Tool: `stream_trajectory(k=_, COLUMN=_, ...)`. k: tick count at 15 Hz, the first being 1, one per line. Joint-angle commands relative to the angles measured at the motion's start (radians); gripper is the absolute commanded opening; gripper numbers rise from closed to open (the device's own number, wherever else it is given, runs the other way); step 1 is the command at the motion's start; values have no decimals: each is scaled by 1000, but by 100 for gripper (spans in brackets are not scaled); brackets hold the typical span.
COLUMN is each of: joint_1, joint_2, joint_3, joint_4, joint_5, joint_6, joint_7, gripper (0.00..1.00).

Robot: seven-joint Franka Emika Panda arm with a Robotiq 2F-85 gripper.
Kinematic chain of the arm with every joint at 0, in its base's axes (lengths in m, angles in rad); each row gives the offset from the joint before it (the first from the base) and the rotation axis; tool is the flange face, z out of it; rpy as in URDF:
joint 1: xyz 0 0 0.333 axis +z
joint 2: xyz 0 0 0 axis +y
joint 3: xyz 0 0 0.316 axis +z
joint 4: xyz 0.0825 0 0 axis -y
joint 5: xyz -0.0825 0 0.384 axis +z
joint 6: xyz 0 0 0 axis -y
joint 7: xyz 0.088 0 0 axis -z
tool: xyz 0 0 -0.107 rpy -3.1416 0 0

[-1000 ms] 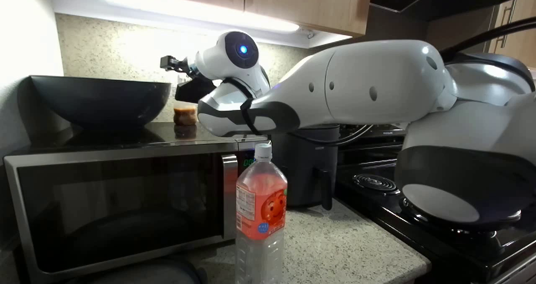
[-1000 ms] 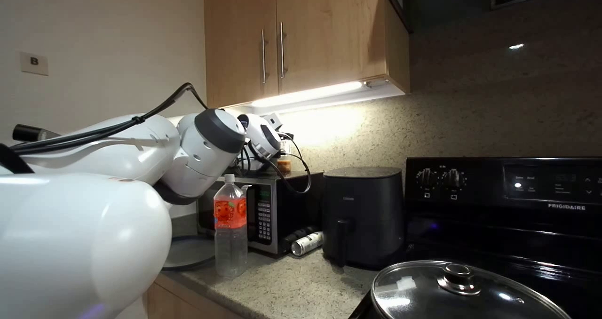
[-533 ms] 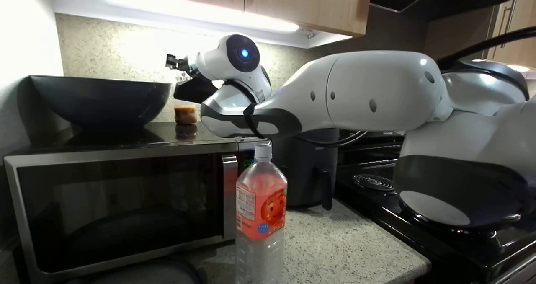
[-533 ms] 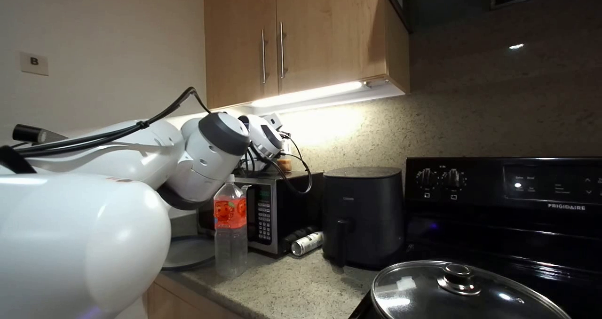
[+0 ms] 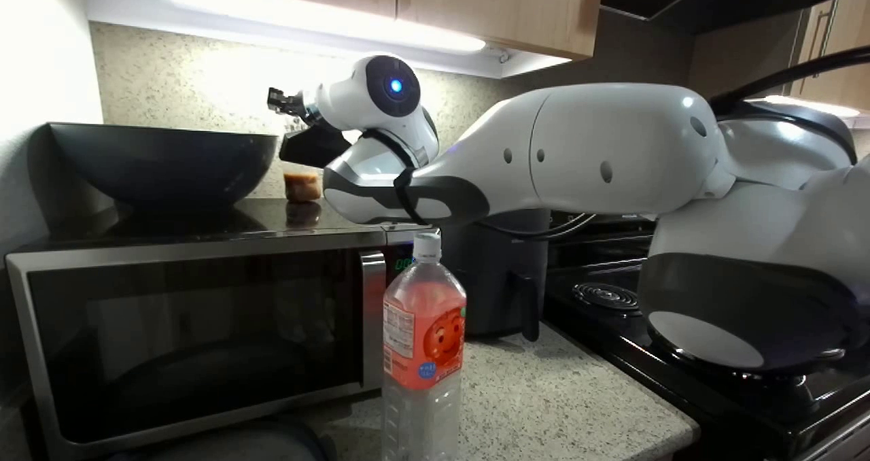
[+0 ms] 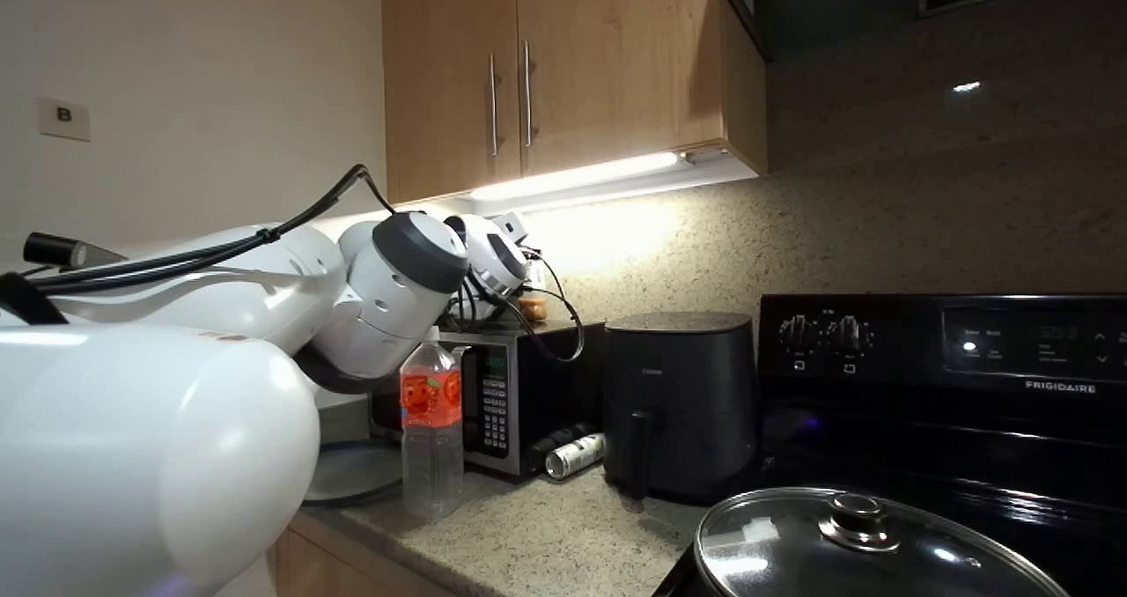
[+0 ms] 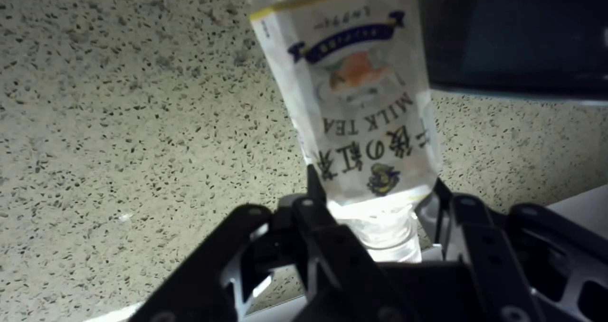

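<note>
"Lettering [image 7: 368,119], MILK TEA, stands upside down on the milk-tea bottle [image 7: 354,89] in the wrist view. Can the exterior views match that?"

"Not quite. In an exterior view a dark part of the wrist [image 5: 316,147] hides much of the bottle, and only its brown lower end [image 5: 302,188] shows plainly, at the top of the microwave [image 5: 197,338]."

"Resting on it, or just above?"

"Resting on it. The dark bowl [image 5: 163,168] near the bottle shows there too, and again at the upper right of the wrist view."

"What lies outside the wrist view?"

"A can [image 6: 575,456] lying between the microwave and the air fryer [image 6: 680,403], and a glass lid [image 6: 775,549], both seen in an exterior view. The red-labelled bottle [image 5: 425,338] stands upright on the counter [image 5: 544,393] in both exterior views."

"And the gripper [image 7: 376,184], how far apart is it?"

"As far as the milk-tea bottle is wide there, and no farther: its fingers [image 7: 314,184] are clamped on opposite sides, close to the shoulder."

"Which way does the neck point?"

"Downward in the wrist view, showing between the fingers, with the bottle at a slight slant."
</note>
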Motion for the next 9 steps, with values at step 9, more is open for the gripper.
stream_trajectory(k=9, joint_1=-14, joint_2=-139, joint_3=185, joint_4=-51, joint_5=5, joint_6=-149, joint_7=-156, gripper=23)
